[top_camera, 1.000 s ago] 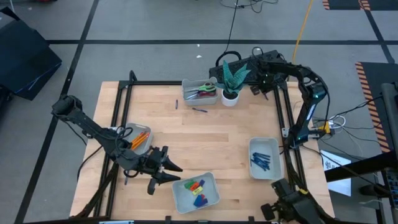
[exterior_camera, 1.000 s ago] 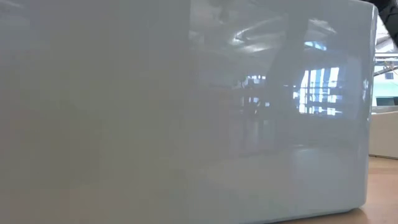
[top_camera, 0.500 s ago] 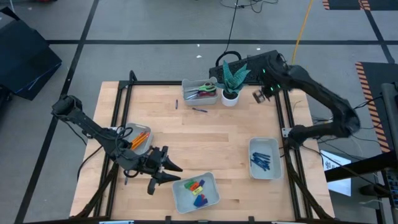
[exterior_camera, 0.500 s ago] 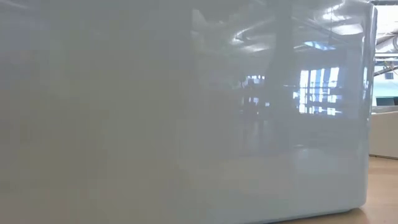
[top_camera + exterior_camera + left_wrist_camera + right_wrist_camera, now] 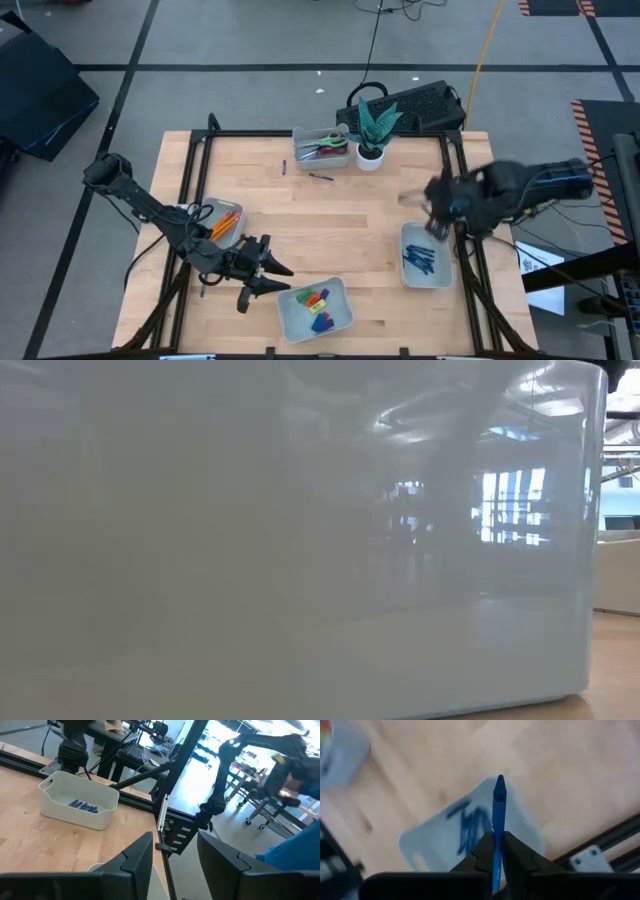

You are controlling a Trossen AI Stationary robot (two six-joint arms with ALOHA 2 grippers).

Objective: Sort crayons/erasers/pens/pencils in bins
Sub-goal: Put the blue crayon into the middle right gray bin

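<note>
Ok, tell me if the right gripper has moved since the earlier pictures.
Yes. The right gripper, shut on a pen, has swung from beside the plant pot to just above the pen bin.

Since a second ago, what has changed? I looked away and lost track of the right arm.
The right arm swung from the table's far edge, near the plant, to above the pen bin. Its tool is shut on a blue pen and hangs over that bin. The left tool stayed open beside the eraser bin. The bins, their contents and the loose pens did not move.
</note>
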